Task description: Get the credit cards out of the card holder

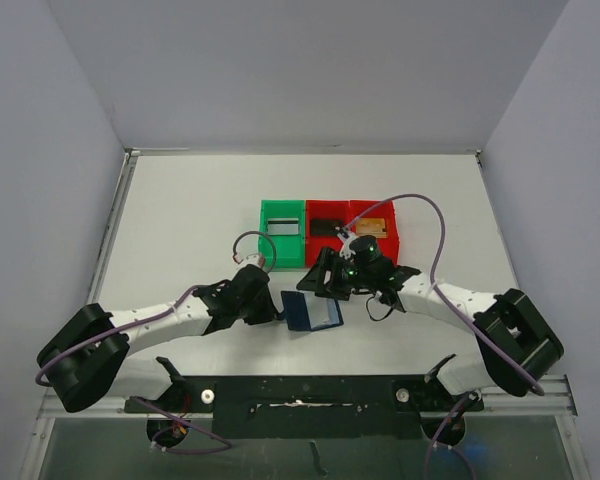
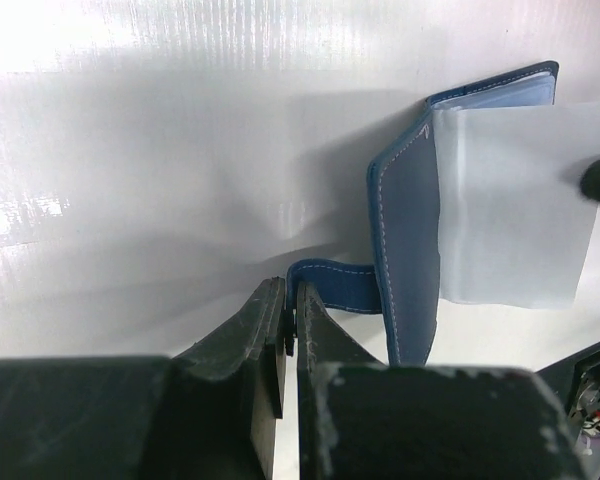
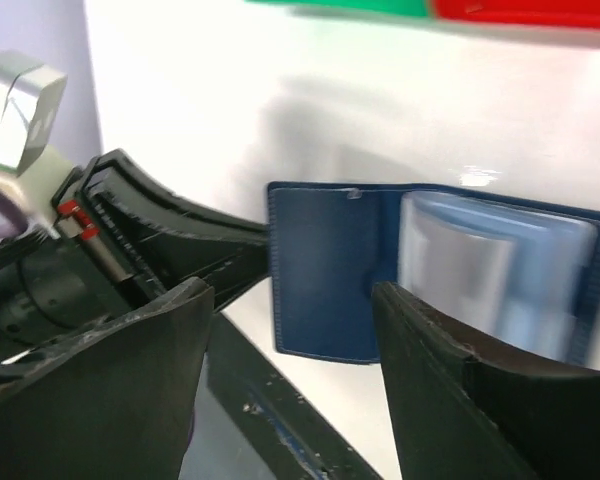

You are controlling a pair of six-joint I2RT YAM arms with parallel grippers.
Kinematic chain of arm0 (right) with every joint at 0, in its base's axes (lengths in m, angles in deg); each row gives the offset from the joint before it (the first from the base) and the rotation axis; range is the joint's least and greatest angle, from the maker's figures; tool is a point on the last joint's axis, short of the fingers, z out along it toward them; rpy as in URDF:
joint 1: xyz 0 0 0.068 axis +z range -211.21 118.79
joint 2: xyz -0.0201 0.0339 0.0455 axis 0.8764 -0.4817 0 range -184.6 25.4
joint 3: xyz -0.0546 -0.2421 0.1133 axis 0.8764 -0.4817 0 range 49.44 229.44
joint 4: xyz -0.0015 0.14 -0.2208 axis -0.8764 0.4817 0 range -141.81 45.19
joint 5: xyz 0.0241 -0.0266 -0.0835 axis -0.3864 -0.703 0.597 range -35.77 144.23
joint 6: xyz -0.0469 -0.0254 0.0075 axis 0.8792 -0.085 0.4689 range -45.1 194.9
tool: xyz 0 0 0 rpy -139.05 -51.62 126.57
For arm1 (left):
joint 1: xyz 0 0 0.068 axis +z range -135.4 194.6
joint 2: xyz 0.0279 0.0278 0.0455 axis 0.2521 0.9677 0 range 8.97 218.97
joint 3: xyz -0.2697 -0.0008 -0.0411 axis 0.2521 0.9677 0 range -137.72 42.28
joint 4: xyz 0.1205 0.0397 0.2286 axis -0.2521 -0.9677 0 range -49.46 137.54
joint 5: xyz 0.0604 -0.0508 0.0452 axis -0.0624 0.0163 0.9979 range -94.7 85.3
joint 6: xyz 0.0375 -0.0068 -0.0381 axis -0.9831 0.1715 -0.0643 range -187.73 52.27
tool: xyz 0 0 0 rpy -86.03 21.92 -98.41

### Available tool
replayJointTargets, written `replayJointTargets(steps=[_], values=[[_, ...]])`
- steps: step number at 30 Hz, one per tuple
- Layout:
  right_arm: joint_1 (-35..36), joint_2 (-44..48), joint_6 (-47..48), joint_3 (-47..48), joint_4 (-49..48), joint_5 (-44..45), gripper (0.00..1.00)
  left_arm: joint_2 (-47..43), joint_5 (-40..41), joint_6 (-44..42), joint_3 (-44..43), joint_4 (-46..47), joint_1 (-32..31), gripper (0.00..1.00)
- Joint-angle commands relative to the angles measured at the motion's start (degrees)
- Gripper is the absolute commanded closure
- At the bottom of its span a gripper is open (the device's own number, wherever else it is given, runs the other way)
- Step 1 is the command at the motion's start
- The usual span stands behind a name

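Left claw (image 2: 290,320): clamped tight on the short blue strap (image 2: 325,285) of the card holder (image 2: 405,250), nearest to me on the white counter (image 1: 180,220). From above, this claw sits at 9 o'clock of the holder.

Card holder: lies open near the counter's front centre. Its navy cover has the left flap tilted up, and its clear sleeves (image 2: 510,200) fan out toward 3 o'clock.

Right claw (image 3: 290,300): spread wide and gripping nothing. It hangs just past the holder at about 1 o'clock, with the holder showing between its fingers (image 3: 130,380).

Bins: a row of three at 12 o'clock beyond the holder.
- Green bin (image 1: 283,207): a pale grey card (image 1: 283,224) lies inside.
- Middle red bin (image 1: 328,206): holds a black card (image 1: 327,227).
- Right red bin (image 1: 373,206): holds a gold card (image 1: 373,224).
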Motion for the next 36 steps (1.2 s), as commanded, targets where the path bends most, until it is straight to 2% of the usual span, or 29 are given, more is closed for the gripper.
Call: replayJointTargets(steps=[1, 7, 12, 19, 22, 27, 33, 36], values=[[-2.8, 3.8, 6.6, 1.3, 15.4, 9.3, 0.34, -1.6, -0.7, -0.7, 0.0, 3.1, 0.5, 1.0], [-3.1, 2.4, 5.4, -0.3, 13.4, 6.7, 0.3, -0.6, -1.4, -1.4, -0.7, 3.3, 0.6, 1.0], [-1.9, 0.0, 4.7, 0.2, 12.2, 5.6, 0.3, -0.2, -1.9, -1.5, -0.6, 3.7, 0.6, 1.0], [0.6, -3.4, 6.5, 4.2, 16.9, 8.9, 0.28, 0.1, -2.3, -1.8, -0.7, 3.6, 0.6, 1.0], [1.1, -3.9, 6.8, 5.1, 15.7, 7.4, 0.29, 0.3, -2.3, -1.9, -0.9, 3.5, 0.7, 1.0], [1.4, -3.0, 6.2, 5.5, 11.8, 3.3, 0.33, 0.8, -2.2, -2.2, -1.3, 3.5, 0.6, 1.0], [1.7, -2.7, 6.1, 6.6, 12.0, 2.8, 0.45, 1.4, -2.3, -2.3, -1.6, 3.4, 0.6, 1.0], [1.7, -3.0, 5.9, 6.3, 10.7, 1.6, 0.45, 1.3, -2.2, -2.3, -1.7, 3.4, 0.6, 1.0]])
